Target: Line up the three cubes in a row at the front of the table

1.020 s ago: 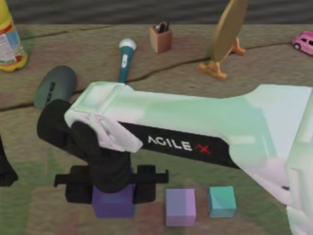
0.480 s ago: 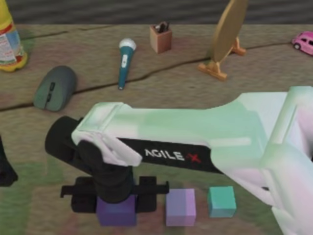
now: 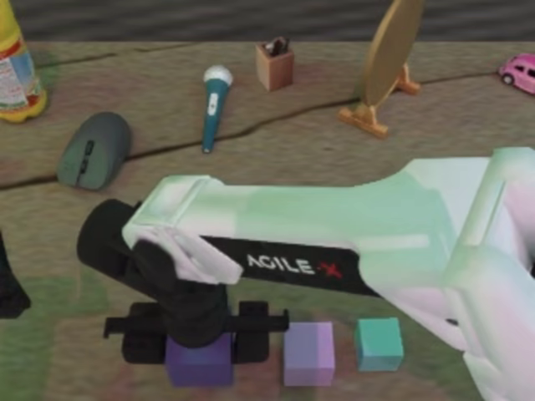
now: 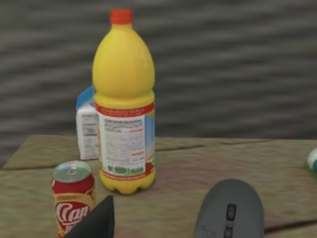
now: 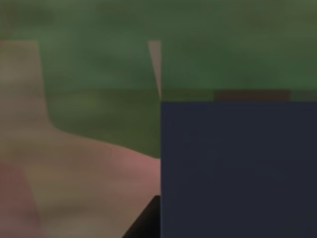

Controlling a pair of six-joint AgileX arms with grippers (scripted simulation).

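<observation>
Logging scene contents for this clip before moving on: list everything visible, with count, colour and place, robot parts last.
dark purple cube: 1, front of table, under the right end effector
pale lilac cube: 1, front, just right of the purple one
teal cube: 1, front, right of the lilac one
mouse: 1, grey, left middle
microphone: 1, teal with white head, back centre
holder: 1, brown box, back centre
stand: 1, golden oval on orange feet, back right
toy car: 1, pink, back right edge
bottle: 1, yellow with red cap, back left
can: 1, red, near the bottle
carton: 1, white and blue, behind the bottle
table: 1, brownish-olive, cracked
right end effector: black, over the purple cube
left arm: dark, parked at left edge
</observation>
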